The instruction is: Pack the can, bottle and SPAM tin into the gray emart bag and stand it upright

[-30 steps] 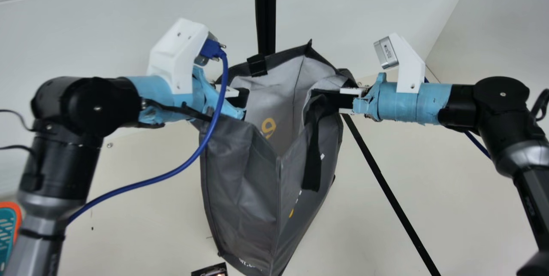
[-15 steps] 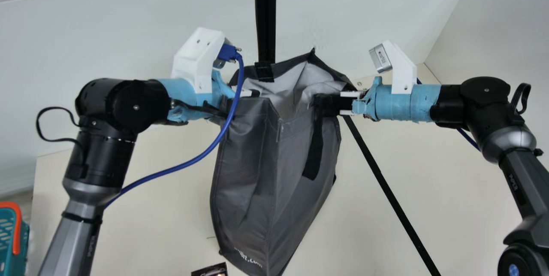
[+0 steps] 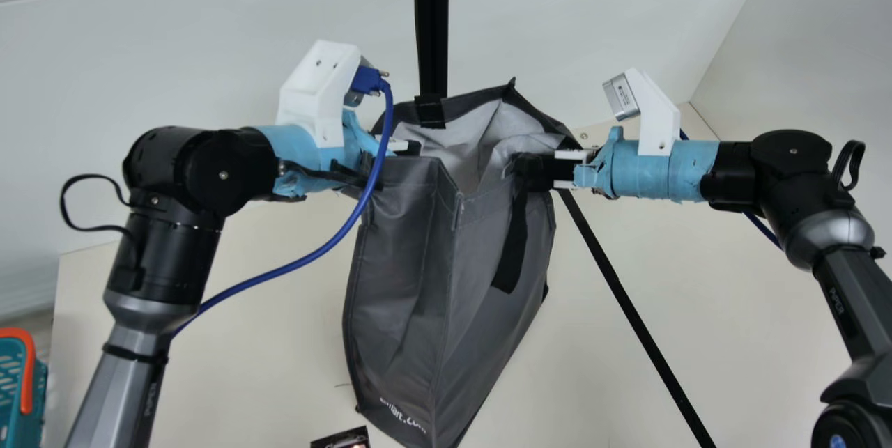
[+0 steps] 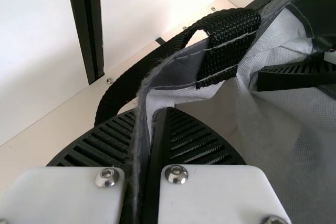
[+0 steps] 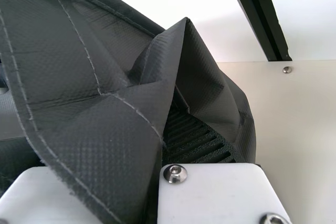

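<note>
The gray bag [image 3: 404,260] hangs upright between my arms at mid-table, its mouth facing up and partly spread. At its left rim is my left gripper [image 3: 412,150]; in the left wrist view the left gripper [image 4: 152,140] is shut on the bag's edge [image 4: 173,72], one finger inside and one outside, beside a black strap. My right gripper [image 3: 533,171] is at the right rim near the dangling handle; in the right wrist view the right gripper [image 5: 161,156] is shut on folded bag fabric [image 5: 110,124]. The inside bottom of the bag is hidden.
A small dark printed item [image 3: 341,438] lies at the main view's bottom edge, just left of the bag's base. A teal basket [image 3: 24,392] with an orange handle stands at the far left. A black bar rises behind the bag.
My left arm has moved right with the bag's left edge, and the mouth has narrowed. The right arm has shifted slightly left. Both arms barely move over the last half second.
</note>
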Controlling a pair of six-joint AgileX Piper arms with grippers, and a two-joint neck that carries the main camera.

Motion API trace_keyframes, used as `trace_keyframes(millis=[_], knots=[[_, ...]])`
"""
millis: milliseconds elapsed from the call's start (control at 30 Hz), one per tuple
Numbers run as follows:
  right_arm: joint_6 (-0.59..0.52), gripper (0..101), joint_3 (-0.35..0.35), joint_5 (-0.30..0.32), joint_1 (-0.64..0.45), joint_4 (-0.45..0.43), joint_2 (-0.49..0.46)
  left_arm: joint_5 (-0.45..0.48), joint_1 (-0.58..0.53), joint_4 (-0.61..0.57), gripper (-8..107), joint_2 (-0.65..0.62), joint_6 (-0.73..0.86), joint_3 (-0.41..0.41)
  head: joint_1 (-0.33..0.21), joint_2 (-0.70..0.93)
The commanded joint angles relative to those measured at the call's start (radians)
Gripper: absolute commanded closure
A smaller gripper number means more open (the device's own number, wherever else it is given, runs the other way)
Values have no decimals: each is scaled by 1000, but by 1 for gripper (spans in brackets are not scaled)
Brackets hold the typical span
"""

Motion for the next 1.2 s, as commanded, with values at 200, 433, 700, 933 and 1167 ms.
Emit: trace_keyframes(millis=[200,433,700,933,1167], knots=[[0,101,0,0,0,0,0,0,0,0,94,0,0,0,-23,-2],[0,101,0,0,0,0,0,0,0,0,70,0,0,0,-23,-2],[0,101,0,1,0,0,0,-103,1,-10,43,-163,57,240,-23,-2],[0,101,0,7,0,0,0,-196,28,-34,20,-340,125,469,-23,-2],[0,101,0,9,0,0,0,-274,71,-66,9,-514,189,682,-23,-2]])
